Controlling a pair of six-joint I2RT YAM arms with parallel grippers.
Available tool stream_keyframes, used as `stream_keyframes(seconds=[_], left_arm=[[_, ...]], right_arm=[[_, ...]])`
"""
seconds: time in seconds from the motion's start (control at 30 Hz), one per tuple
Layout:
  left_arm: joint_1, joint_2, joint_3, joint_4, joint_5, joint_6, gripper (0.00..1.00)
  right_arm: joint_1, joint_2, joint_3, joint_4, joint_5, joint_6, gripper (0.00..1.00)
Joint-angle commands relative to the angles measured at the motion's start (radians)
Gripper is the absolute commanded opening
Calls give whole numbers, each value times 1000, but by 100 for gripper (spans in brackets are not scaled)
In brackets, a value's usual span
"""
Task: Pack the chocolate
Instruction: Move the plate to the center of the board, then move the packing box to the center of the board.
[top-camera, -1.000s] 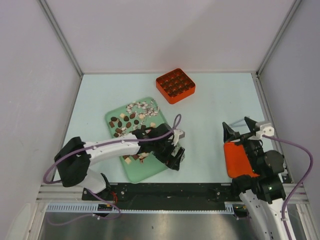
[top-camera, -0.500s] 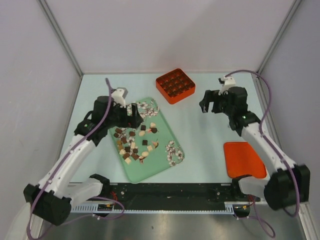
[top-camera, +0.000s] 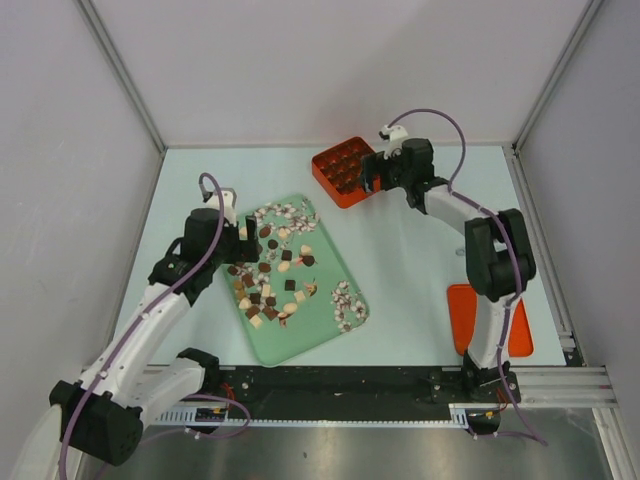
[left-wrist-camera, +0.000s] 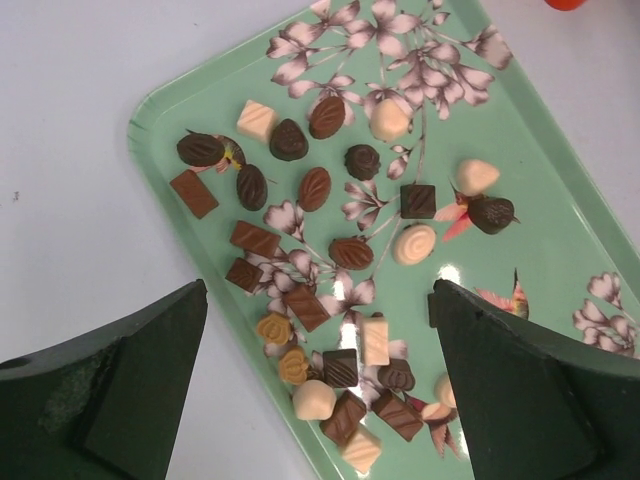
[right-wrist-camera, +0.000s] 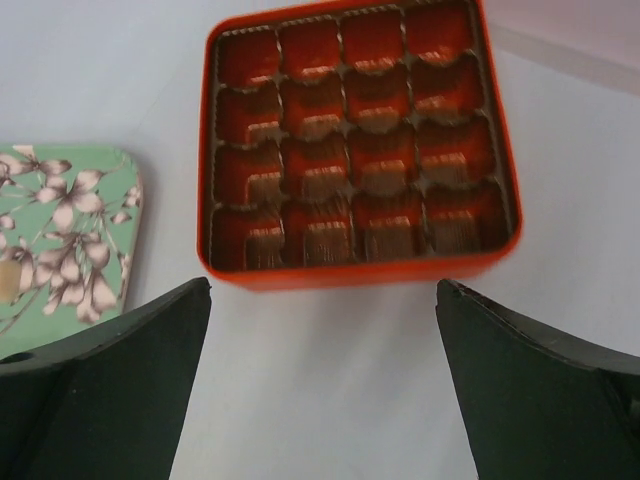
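The chocolate (left-wrist-camera: 315, 190) is found loose on the green tray (left-wrist-camera: 560, 230) between the wide, empty fingers of the left gripper (left-wrist-camera: 318, 290), apparently for picking, while the orange box (right-wrist-camera: 350, 272) is framed ahead of the equally wide right gripper (right-wrist-camera: 323, 285).

Left arm (top-camera: 150, 310) rises from near-left base and reaches forward and inward, elbow low, wrist bent over. Left gripper (top-camera: 250, 230) slants forward and rightward, jaws spread wide, dark fingers (left-wrist-camera: 130, 390) holding nothing. Right arm (top-camera: 492, 255) stretches far forward from near-right base, forearm angling left toward far middle. Right gripper (top-camera: 370, 172) is tipped down and leftward, jaws equally wide, fingers (right-wrist-camera: 110, 380) empty. Purple cable (top-camera: 437, 113) loops above each wrist. Both grippers hover, gripping nothing.
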Motion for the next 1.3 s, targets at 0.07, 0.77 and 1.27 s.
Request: stream_keyframes(seconds=[0.07, 0.77, 1.27], left_arm=[[5, 20, 7, 15, -68, 33, 100], [5, 1, -7, 26, -55, 36, 100], [5, -24, -19, 35, -33, 39, 100]], right_arm=[[39, 232, 335, -28, -74, -121, 100], [53, 371, 486, -439, 19, -202, 100], [55, 86, 132, -549, 33, -196, 100]])
